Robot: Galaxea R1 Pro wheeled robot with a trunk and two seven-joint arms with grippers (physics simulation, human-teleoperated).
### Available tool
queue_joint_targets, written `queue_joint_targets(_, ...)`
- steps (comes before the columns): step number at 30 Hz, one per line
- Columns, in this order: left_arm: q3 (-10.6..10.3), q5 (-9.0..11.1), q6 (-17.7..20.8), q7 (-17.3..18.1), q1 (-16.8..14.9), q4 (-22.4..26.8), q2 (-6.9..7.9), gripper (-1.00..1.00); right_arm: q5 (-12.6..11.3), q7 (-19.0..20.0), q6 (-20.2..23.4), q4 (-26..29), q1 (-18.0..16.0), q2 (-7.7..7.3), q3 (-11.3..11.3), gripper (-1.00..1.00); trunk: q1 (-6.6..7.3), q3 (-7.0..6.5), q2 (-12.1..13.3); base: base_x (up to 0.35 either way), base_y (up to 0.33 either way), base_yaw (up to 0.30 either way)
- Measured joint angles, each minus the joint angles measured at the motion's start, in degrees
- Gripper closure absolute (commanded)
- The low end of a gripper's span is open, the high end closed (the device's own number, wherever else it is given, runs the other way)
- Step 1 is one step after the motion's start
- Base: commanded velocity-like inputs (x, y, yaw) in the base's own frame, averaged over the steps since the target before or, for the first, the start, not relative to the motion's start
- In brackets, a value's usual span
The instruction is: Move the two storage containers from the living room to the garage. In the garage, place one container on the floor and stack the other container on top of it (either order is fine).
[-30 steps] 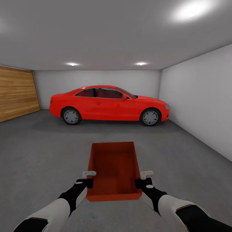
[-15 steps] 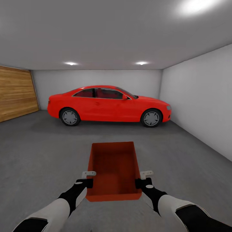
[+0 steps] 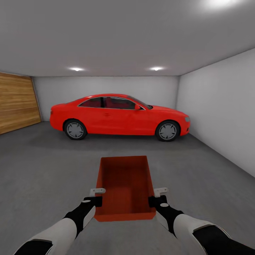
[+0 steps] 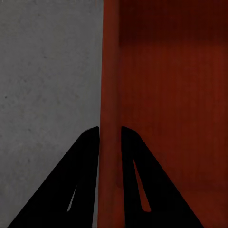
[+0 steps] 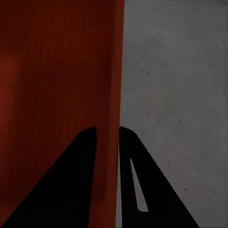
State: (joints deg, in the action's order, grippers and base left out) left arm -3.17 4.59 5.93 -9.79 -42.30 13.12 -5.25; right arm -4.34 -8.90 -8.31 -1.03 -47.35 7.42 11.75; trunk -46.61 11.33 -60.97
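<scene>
We're in the garage with one container [image 3: 125, 186] pinched by left claw [image 4: 110, 130] and right claw [image 5: 108, 129] above the floor [image 3: 42, 166]; nothing set down yet; stacking remains.

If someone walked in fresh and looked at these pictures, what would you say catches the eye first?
The bright red car parked side-on against the far wall of the garage stands out at once. Next comes the orange-red storage container, empty, carried low in front of the robot over the grey concrete floor, with the left gripper and right gripper clamped on its two long side walls. A wood-plank door lines the left wall.
</scene>
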Motion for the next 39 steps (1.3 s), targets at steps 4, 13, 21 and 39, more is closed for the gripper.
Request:
queue_joint_targets(4, 0.0, 0.0, 0.0, 0.0, 0.0, 0.0, 0.00, 1.00, 0.0, 0.0, 0.0, 0.0, 0.0, 0.00, 0.0, 1.00, 0.00, 0.00, 0.0, 0.321, 0.000, -0.017)
queue_joint_targets(13, 0.0, 0.0, 0.0, 0.0, 0.0, 0.0, -0.01, 1.00, 0.0, 0.1, 0.0, 0.0, 0.0, -0.02, 0.0, 1.00, 0.00, 0.00, 0.0, 0.321, 0.000, -0.212)
queue_joint_targets(21, 0.1, -0.1, 0.0, 0.0, 0.0, 0.0, -0.01, 1.00, -0.1, 0.1, 0.0, 0.0, 0.0, -0.02, 0.0, 1.00, 0.00, 0.00, 0.0, 0.321, 0.000, -0.259)
queue_joint_targets(39, 0.1, -0.1, 0.0, 1.0, 0.0, 0.1, 0.67, 1.00, 0.0, -1.0, 0.0, 0.0, 0.0, 0.67, 0.1, 1.00, 0.00, 0.00, 0.0, 0.321, 0.000, -0.259)
